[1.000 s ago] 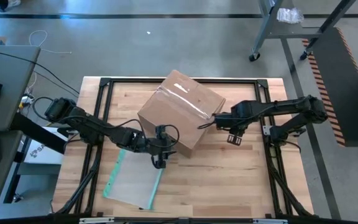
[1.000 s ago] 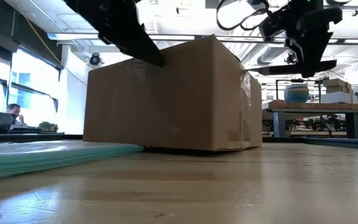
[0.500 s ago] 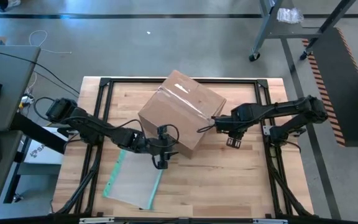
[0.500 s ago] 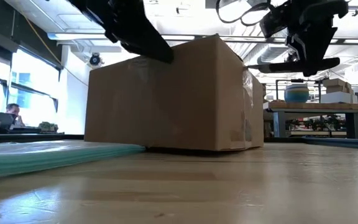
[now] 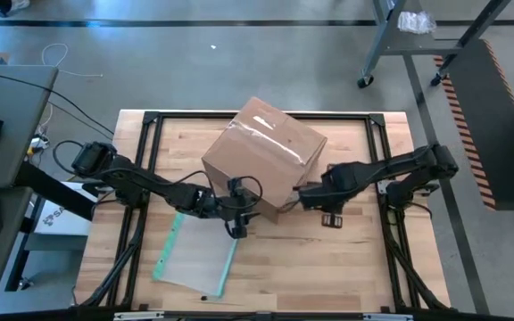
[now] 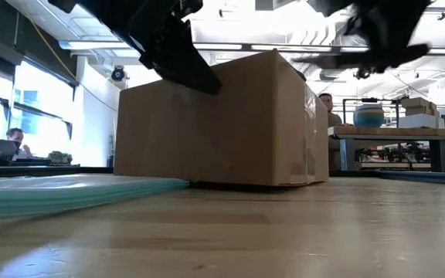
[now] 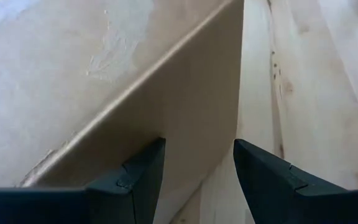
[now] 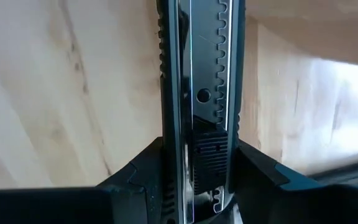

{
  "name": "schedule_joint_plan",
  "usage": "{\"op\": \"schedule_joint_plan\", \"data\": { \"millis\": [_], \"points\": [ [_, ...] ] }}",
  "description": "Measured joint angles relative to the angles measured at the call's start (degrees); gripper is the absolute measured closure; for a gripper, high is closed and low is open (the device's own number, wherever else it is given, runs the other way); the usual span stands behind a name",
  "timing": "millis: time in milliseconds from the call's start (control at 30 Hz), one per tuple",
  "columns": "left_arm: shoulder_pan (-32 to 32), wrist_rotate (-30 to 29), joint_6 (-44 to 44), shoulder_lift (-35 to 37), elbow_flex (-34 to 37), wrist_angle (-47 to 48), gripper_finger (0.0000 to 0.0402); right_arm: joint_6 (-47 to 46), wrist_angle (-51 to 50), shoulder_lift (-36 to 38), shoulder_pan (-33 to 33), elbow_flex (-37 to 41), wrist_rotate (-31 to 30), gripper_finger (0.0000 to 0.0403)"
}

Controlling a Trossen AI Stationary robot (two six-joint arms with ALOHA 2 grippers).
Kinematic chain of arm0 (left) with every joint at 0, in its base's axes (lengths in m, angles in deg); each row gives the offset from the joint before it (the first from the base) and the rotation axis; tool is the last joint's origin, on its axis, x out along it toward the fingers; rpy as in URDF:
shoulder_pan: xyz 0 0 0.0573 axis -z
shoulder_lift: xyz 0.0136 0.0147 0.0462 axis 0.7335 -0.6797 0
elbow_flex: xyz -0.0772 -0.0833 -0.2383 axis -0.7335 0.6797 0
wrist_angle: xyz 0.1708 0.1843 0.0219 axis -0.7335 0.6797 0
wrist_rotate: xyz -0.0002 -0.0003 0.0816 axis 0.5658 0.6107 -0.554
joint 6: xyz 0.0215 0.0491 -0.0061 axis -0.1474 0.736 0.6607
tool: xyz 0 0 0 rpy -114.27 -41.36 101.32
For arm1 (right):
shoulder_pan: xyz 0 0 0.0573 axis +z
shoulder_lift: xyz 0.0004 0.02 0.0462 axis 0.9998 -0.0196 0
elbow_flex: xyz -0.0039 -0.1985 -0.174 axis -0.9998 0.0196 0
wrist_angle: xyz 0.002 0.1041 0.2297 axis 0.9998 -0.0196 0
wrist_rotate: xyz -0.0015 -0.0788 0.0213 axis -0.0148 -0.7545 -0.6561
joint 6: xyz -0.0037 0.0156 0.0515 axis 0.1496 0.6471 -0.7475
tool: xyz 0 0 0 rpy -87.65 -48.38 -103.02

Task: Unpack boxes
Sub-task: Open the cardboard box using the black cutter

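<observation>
Cardboard box (image 5: 264, 159) mid-table — left gripper (image 7: 197, 177) spread at its edge, right gripper (image 8: 199, 180) pinching utility knife (image 8: 199, 81).

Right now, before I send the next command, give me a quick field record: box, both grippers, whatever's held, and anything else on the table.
box: brown cardboard box, closed, clear tape on top seam, sits rotated on the table
left gripper: left gripper open, fingers straddling a box edge near a corner
right gripper: right gripper shut on a utility knife, beside the box's right side
other: clear pouch with teal edge, flat in front of the box
</observation>
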Motion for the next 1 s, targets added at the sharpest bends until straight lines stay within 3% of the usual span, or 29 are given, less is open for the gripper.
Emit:
{"op": "schedule_joint_plan", "data": {
  "millis": [100,233,333,467,567,700,833,1000],
  "points": [
    [1.35,-0.24,-0.42,1.65,0.04,0.14,0.0225,-4.2,-1.47,2.07,3.16,0.13,-0.21,0.0277],
    [3.31,-0.09,-0.41,6.22,0.04,0.0,0.0225,-13.26,6.37,8.63,8.12,5.24,-4.75,0.0277],
    [4.34,-2.07,-0.04,10.8,0.02,1.69,0.0226,-19.45,18.68,13.51,12.11,11.99,-13.3,0.0277],
    [2.72,-14.99,-2.67,18.52,-0.02,14.22,0.0237,-26.39,37.55,17.61,15.29,22.98,-28.74,0.0277],
    [-3.31,-21.52,-4.89,24.35,-0.02,25.25,0.0262,-29.67,53.97,17.26,15.39,31.84,-39.07,0.0277],
    [-16.84,-17.87,-5.44,29.85,-0.02,34.34,0.0323,-32.94,69.52,15.02,13.38,40.01,-45.2,0.0277],
    [-30.87,-14.26,-0.4,30.86,-0.02,37.05,0.0389,-41.15,69.15,14.17,13.26,42.96,-52.38,0.0277],
    [-44.32,1.06,3.47,27.86,0.0,36.13,0.039,-46.4,64.16,14.08,12.61,43.3,-56.37,0.0277]
  ]
}}
